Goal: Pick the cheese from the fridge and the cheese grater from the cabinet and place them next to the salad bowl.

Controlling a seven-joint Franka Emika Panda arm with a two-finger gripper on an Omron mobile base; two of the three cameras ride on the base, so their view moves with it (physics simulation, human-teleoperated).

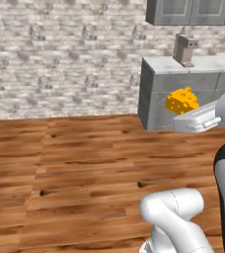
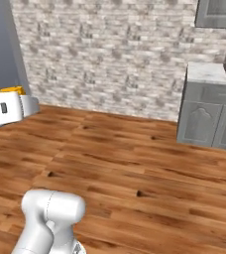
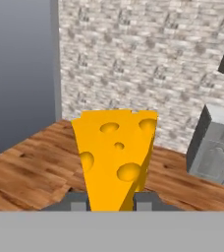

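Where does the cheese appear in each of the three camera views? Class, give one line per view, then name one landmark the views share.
Left base view: the cheese sits right of centre, at the tip of the end effector.
Right base view: just a yellow sliver at the left edge, above the white hand.
Hand view: large, lower centre, between the fingertips.
Shared landmark: the grey base cabinet against the brick wall.

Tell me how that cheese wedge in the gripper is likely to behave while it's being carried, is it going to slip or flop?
The cheese looks like a stiff wedge, so it probably won't flop. It tapers down toward the gripper, which grips only the narrow end, so it might pivot or slip. It looks small, likely light.
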